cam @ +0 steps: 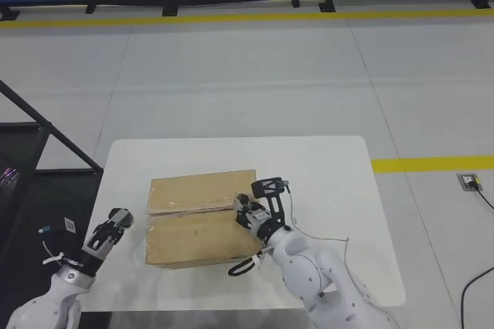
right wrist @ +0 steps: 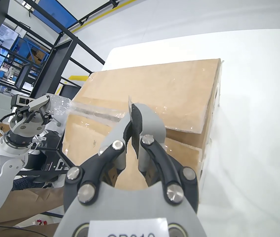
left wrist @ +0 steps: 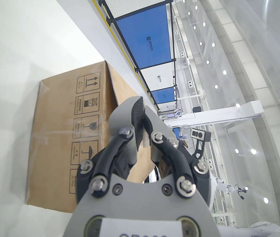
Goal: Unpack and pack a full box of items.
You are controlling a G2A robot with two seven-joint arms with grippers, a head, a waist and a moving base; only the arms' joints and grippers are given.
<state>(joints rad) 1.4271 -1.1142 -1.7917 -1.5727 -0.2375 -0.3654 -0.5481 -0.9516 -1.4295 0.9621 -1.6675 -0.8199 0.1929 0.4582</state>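
Observation:
A brown cardboard box [cam: 199, 226] [left wrist: 61, 129] [right wrist: 154, 92] lies in the middle of the white table [cam: 329, 173], its top flaps closed along a seam. Clear tape [right wrist: 93, 112] runs along that seam and stretches off the box's left end in a crinkled strand [right wrist: 59, 104]. My left gripper [cam: 120, 216] [left wrist: 142, 109] [right wrist: 40, 101] hovers just left of the box, shut on that strand. My right gripper [cam: 240, 206] [right wrist: 132, 110] sits over the right end of the seam, shut, with a thin sliver of tape pinched between its pads.
A black metal frame [cam: 33, 140] [right wrist: 56, 57] stands off the table's left side, close to the left arm. The table has bare surface behind and to the right of the box [cam: 329, 247]. A loop of my right arm's own cable hangs at the box's front right corner.

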